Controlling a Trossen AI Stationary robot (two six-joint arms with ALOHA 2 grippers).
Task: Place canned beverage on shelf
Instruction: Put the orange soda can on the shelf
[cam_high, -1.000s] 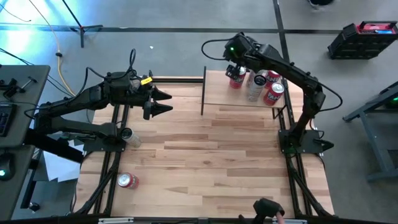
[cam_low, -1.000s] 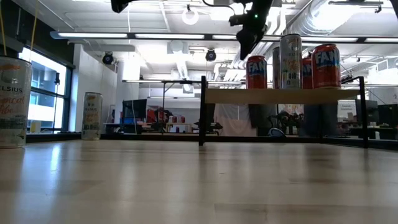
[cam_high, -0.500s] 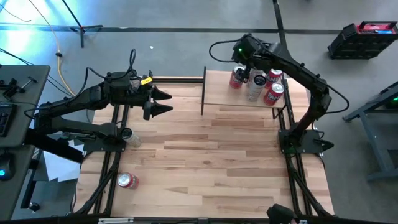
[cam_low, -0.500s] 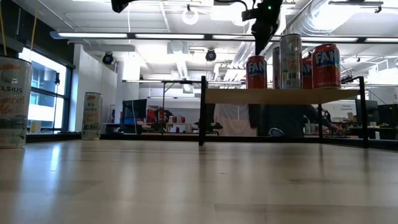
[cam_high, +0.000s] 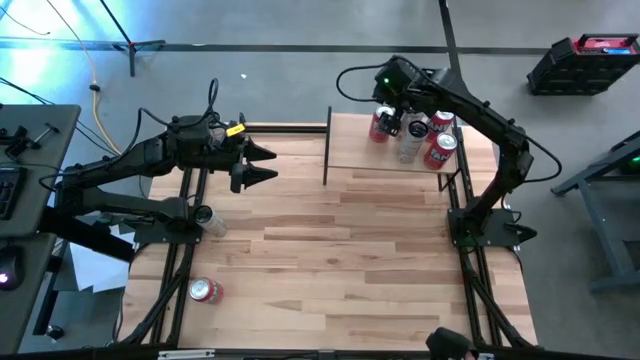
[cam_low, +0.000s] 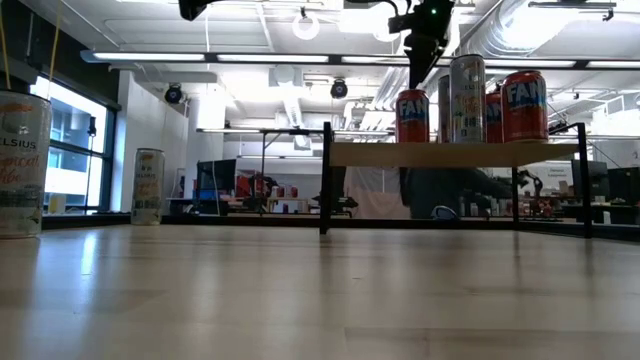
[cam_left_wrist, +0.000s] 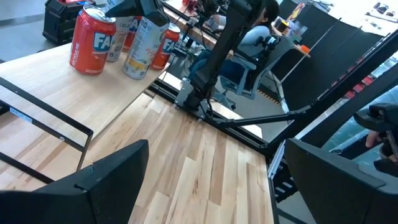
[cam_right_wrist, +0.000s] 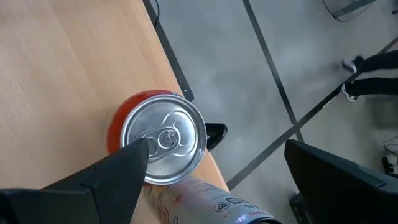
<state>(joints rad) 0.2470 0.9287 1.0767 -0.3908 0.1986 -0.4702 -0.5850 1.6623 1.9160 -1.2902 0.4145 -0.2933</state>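
Here I am with my right gripper (cam_high: 397, 118) hanging over the shelf (cam_high: 360, 150) in the upper right of the overhead frame, fingers spread wide and holding nothing. Straight down my wrist camera sits a red can (cam_right_wrist: 160, 138), silver lid and pull tab facing up, standing upright near the edge of the pale board with my two dark fingers (cam_right_wrist: 93, 180) flanking it but clear of it. Just beside it, at the bottom of that frame, a tall pale can (cam_right_wrist: 205, 202) pokes in. From table height the shelf board (cam_low: 450, 153) carries a row of cans at the upper right: the red can (cam_low: 412, 115), the tall pale can (cam_low: 466, 98), and another red can (cam_low: 524, 105), all upright, with my gripper (cam_low: 422, 45) above the leftmost one. My left gripper (cam_high: 262, 165) waits wide open over the planked table (cam_high: 330, 260), left of centre in the overhead frame, well apart from the shelf. Down on the table, a silver can (cam_high: 210, 220) stands near the left edge and a small red can (cam_high: 205, 291) stands at lower left.
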